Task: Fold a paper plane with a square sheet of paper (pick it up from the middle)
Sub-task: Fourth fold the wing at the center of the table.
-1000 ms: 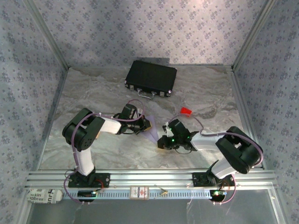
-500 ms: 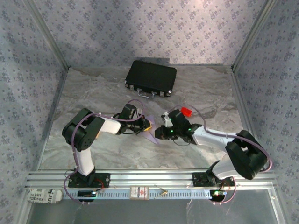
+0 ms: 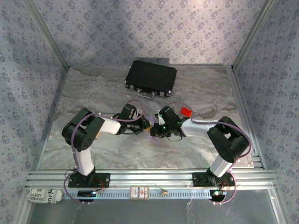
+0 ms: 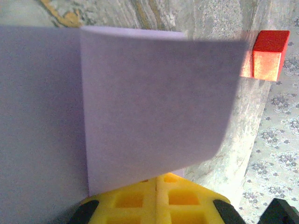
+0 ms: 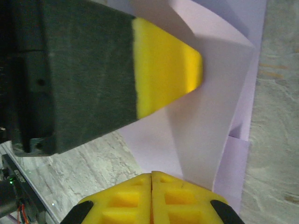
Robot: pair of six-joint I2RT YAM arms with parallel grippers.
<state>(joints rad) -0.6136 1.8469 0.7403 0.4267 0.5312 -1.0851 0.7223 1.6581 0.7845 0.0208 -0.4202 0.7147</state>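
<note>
The square sheet of paper [image 4: 154, 102] is pale lilac and partly folded, with one flap raised and curling over the layer below. My left gripper [image 4: 157, 186] is shut on the near edge of that flap. In the top view the left gripper [image 3: 146, 125] and right gripper [image 3: 153, 131] meet tip to tip at mid table, hiding most of the sheet. In the right wrist view my right gripper [image 5: 152, 179] is shut, its yellow pads together and its tip against the paper [image 5: 205, 121]. The left gripper's yellow finger [image 5: 166, 63] rests on the sheet just beyond.
A small red block [image 3: 186, 111] lies just right of the grippers and shows again as the red block [image 4: 268, 53] past the paper's corner. A black case [image 3: 151, 78] lies at the back of the marbled table [image 3: 93, 98]. Patterned walls close in three sides.
My right arm has swung left and away from me, bringing its gripper from the paper's near corner up to the left gripper. The left arm has stayed put.
</note>
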